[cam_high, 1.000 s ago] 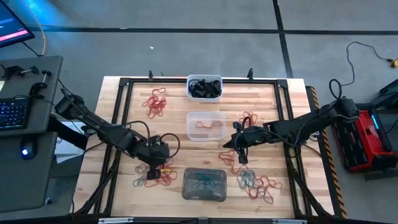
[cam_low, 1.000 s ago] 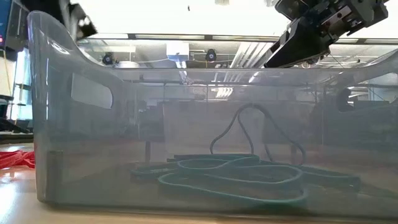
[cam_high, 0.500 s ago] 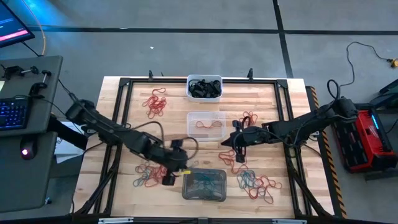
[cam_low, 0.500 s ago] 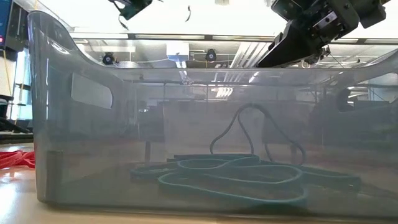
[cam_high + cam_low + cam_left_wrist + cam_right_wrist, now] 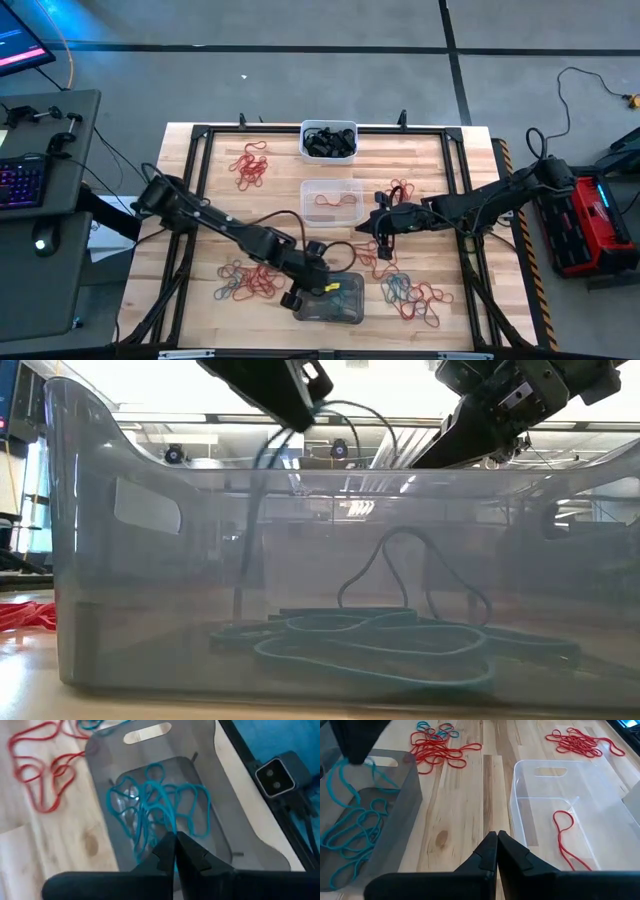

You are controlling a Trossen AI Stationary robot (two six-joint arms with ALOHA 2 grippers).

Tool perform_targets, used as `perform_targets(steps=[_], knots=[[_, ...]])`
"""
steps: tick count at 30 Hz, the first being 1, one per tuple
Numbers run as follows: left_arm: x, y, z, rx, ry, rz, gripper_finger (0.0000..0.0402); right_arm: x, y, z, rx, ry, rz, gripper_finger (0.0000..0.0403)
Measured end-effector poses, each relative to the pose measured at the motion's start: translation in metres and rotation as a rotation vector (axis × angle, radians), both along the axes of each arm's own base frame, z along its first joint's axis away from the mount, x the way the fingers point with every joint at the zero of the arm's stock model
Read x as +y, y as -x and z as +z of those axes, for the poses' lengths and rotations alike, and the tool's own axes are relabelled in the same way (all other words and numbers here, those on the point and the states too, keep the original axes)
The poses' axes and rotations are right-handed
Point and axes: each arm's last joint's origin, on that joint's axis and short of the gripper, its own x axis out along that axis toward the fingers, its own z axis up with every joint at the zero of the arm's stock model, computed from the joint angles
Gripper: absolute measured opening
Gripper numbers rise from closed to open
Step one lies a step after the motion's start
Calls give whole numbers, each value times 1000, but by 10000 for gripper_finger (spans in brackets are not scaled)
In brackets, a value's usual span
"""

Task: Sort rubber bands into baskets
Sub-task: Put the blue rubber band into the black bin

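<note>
Reaching over grey basket point(image 5: 330, 298), left gripper point(image 5: 318, 285) shut on teal band point(image 5: 262, 470).

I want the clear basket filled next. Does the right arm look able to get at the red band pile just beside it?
Probably yes: the right gripper, shut, hangs by the clear basket, red rubber bands lie close, nothing between.

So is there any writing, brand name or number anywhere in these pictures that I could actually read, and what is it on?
None can be read.
The grey basket, the clear basket and the white basket show no label.
The red and black unit beside the table carries marks too small to read.
The screen at the corner glows, but its content is too small to read.
</note>
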Motion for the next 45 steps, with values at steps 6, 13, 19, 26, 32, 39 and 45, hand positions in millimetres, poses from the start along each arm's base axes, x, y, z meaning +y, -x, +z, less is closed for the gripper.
perform_targets(steps=[6, 13, 19, 26, 32, 39, 45], knots=[[0, -6, -15, 26, -17, -29, 0, 0, 0, 0, 0, 0, 0, 0], [2, -9, -20, 37, -23, -22, 8, -1, 0, -1, 5, 13, -18, 0], [6, -10, -20, 50, 18, -34, 42, -1, 1, -3, 23, 10, -29, 0], [-1, 3, -8, 48, -52, -46, 56, -1, 1, -3, 27, 6, -32, 0], [-7, 22, 10, 61, -76, -22, 5, -1, 2, -4, 35, 10, -30, 0], [-18, 46, 24, 118, -91, 54, 1, -1, 2, -4, 36, 17, -26, 0], [-34, 78, 32, 216, -98, 153, 0, -1, 2, -4, 37, 11, -30, 0]])
